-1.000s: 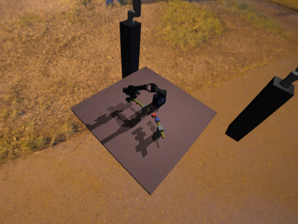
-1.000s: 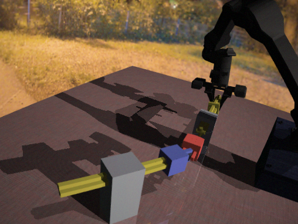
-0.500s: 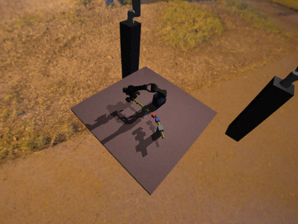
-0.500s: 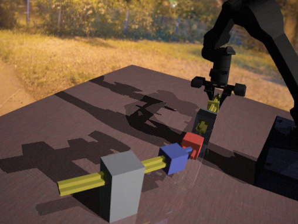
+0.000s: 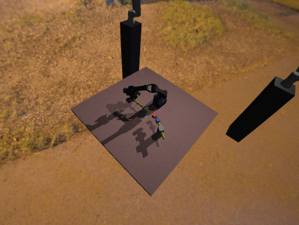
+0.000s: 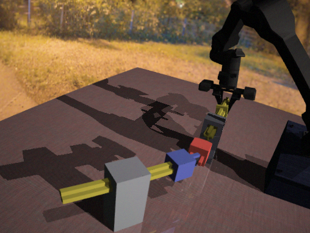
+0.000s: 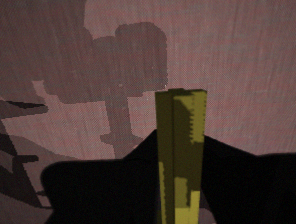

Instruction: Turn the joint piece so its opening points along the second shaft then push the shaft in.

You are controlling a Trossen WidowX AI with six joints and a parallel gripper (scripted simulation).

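The second shaft (image 5: 138, 102) (image 6: 221, 110) (image 7: 181, 150), yellow and ridged, runs through its dark grey block (image 5: 145, 109) (image 6: 209, 120), and its near end shows on the side facing the red joint piece (image 5: 154, 115) (image 6: 201, 148). A gap remains between that end and the red piece. The joint piece hangs on its hinge beside a blue piece (image 5: 158, 120) (image 6: 180, 164), which caps the first shaft (image 5: 163, 136) (image 6: 85, 190); that shaft passes through the light grey block (image 5: 160, 128) (image 6: 131, 195), and the two shafts meet at an angle.

The fingers of the gripper (image 5: 132, 99) (image 6: 226, 105) (image 7: 181, 170) are closed on the second shaft, on the far side of its block from the joint. In the wrist view the shaft stands out between them. The arm reaches over from its dark base (image 5: 159, 100) (image 6: 293, 171) on the surface (image 5: 182, 141) (image 6: 76, 113) (image 7: 240, 75).

The joint piece is free of the gripper and looks turned roughly towards the second shaft, so the step in hand seems to be the push. The next move calls for a straight slide along the block's bore, without twist or sideways load, until the shaft seats and stops. If the opening is slightly off line, the tip could catch its rim and swing the piece aside. Release and a clear withdrawal should follow only after that.
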